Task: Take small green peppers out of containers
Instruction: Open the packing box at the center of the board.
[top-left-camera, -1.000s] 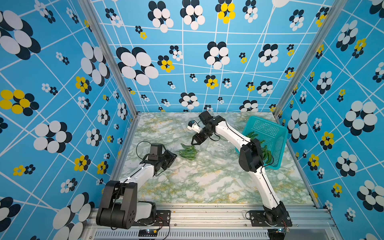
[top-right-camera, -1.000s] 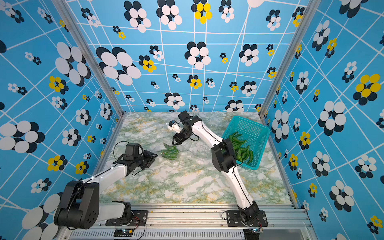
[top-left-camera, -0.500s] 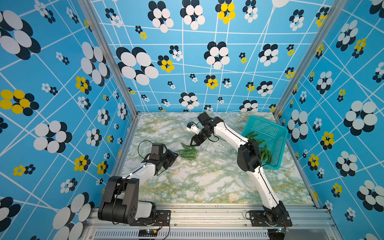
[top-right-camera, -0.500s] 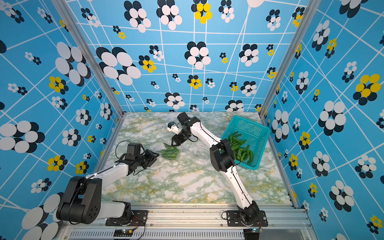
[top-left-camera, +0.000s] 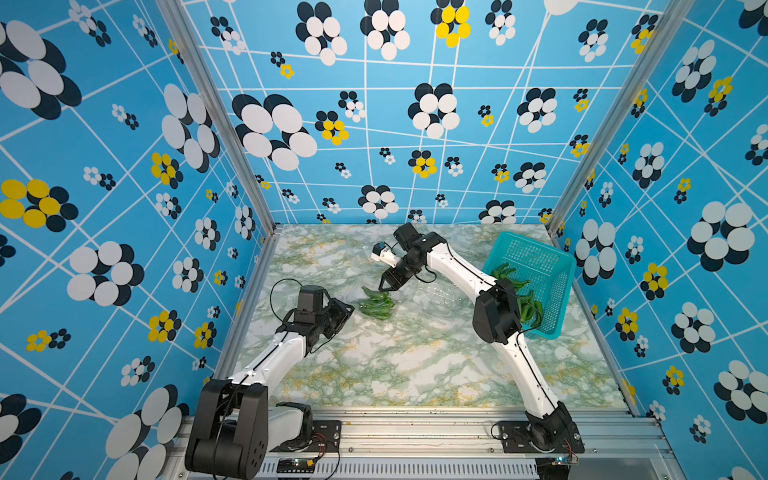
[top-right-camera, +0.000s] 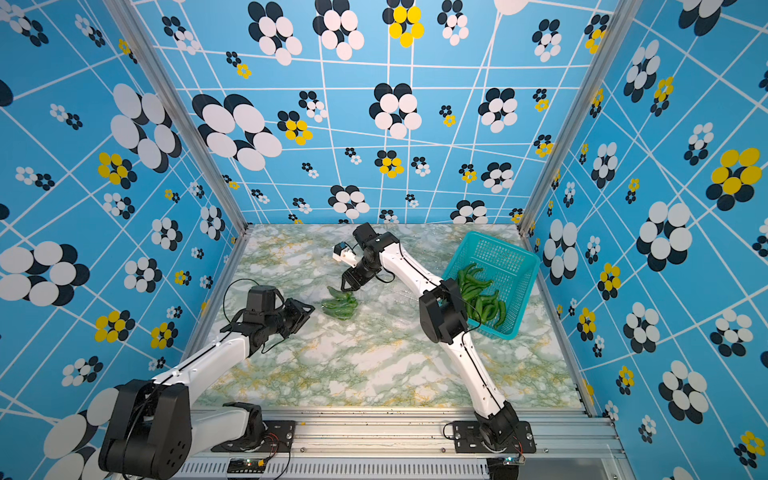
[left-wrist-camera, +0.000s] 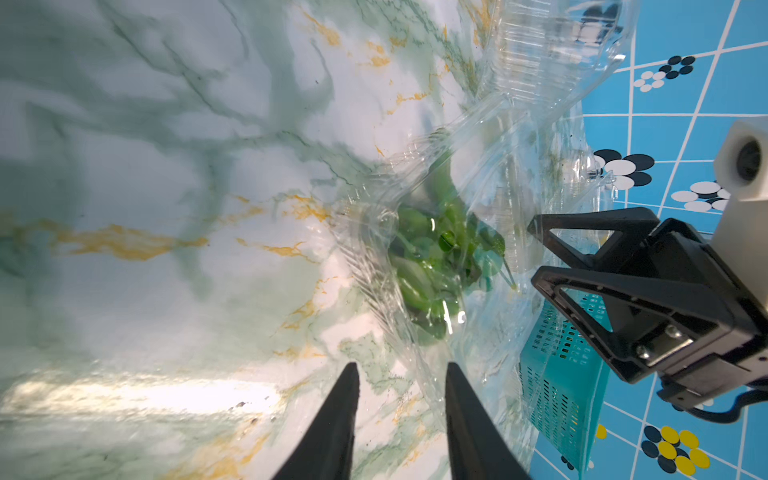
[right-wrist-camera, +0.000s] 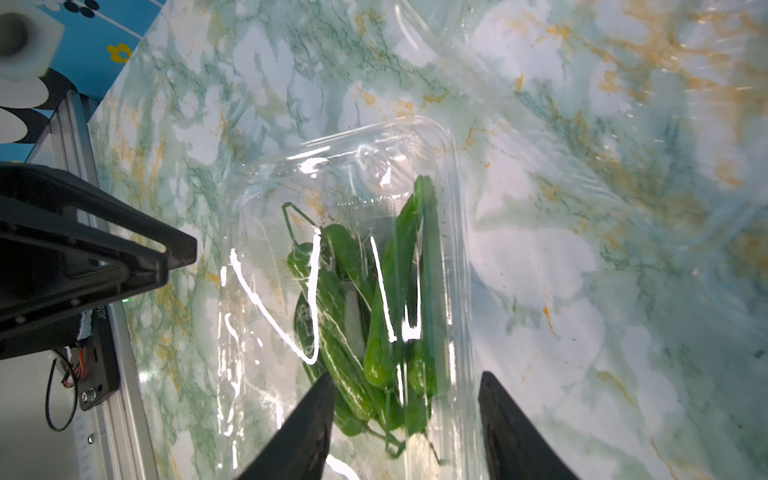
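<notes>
Your right tool (right-wrist-camera: 406, 376) hangs half wide and empty over the small green peppers (right-wrist-camera: 374, 311) in the clear container (right-wrist-camera: 457, 199) on the bench (right-wrist-camera: 540, 270), your left tool (left-wrist-camera: 401, 365) is narrow and empty beside it, so pinch 1 pepper, which looks light and slippery, softly around its middle.

1. Both top views sit high over the front rail (top-left-camera: 415, 428), far off. They look down and toward the back wall (top-left-camera: 395, 124), and each takes in the whole surface (top-left-camera: 395, 361) and the basket (top-left-camera: 540, 266).
2. The left wrist view rides close and low, facing past the left claw (left-wrist-camera: 401, 370) across the surface to the box (left-wrist-camera: 365, 266), the right claw (left-wrist-camera: 534, 253) and the basket.
3. The right wrist view looks steeply down, close, onto the same box, with the left claw also in frame.
4. All views share the peppers (top-left-camera: 376, 305) in that box.
</notes>
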